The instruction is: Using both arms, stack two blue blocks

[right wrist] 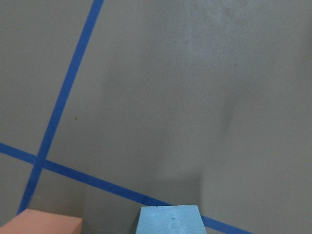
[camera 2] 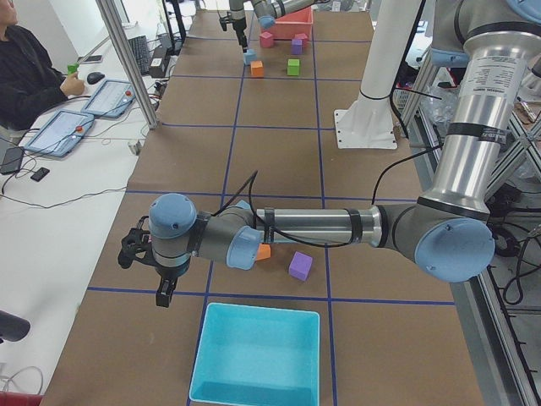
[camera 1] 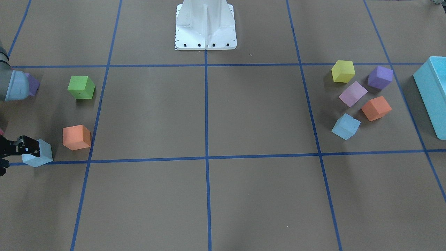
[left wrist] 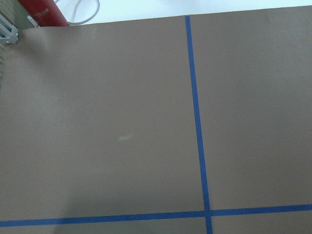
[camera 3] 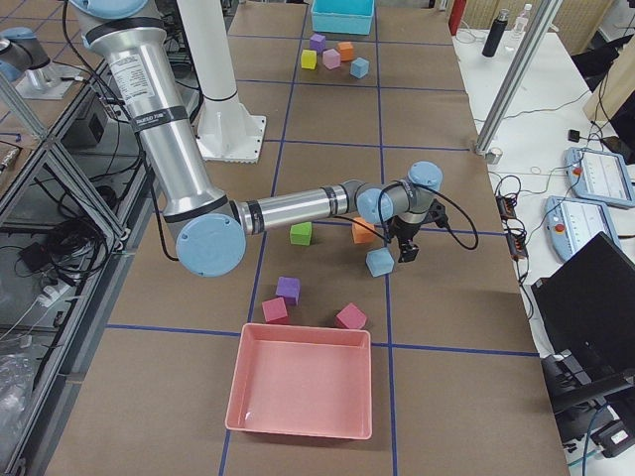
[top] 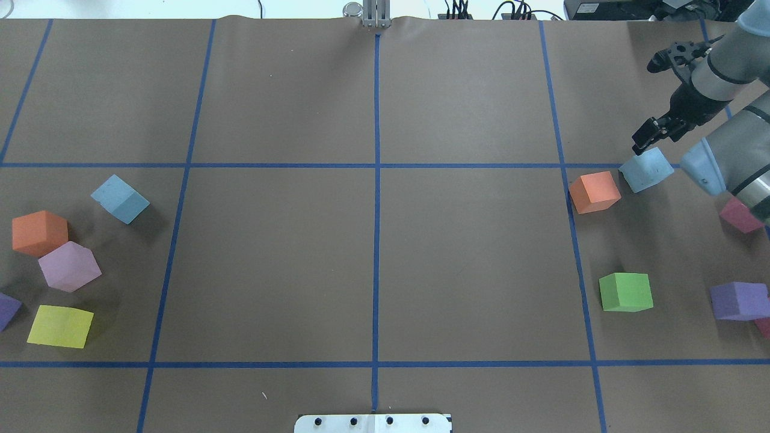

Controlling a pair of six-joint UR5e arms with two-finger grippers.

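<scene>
One pale blue block (top: 646, 169) lies on the blue tape line at the robot's right, next to an orange cube (top: 594, 191). My right gripper (top: 645, 137) hovers just above and beyond this block, not holding it, and its fingers look apart in the front-facing view. The right wrist view shows the block's top (right wrist: 169, 220) at its bottom edge. The second blue block (top: 120, 198) lies free on the robot's left side. My left gripper (camera 2: 145, 277) shows only in the exterior left view, high over the table near the turquoise box. I cannot tell whether it is open.
A yellow (top: 60, 326), a lilac (top: 69, 266) and an orange cube (top: 39, 233) lie near the second blue block. A green cube (top: 625, 292), purple cube (top: 739, 300) and pink cube (top: 740, 215) lie at the right. A turquoise box (camera 1: 432, 94) and a pink tray (camera 3: 303, 392) stand at the table's ends.
</scene>
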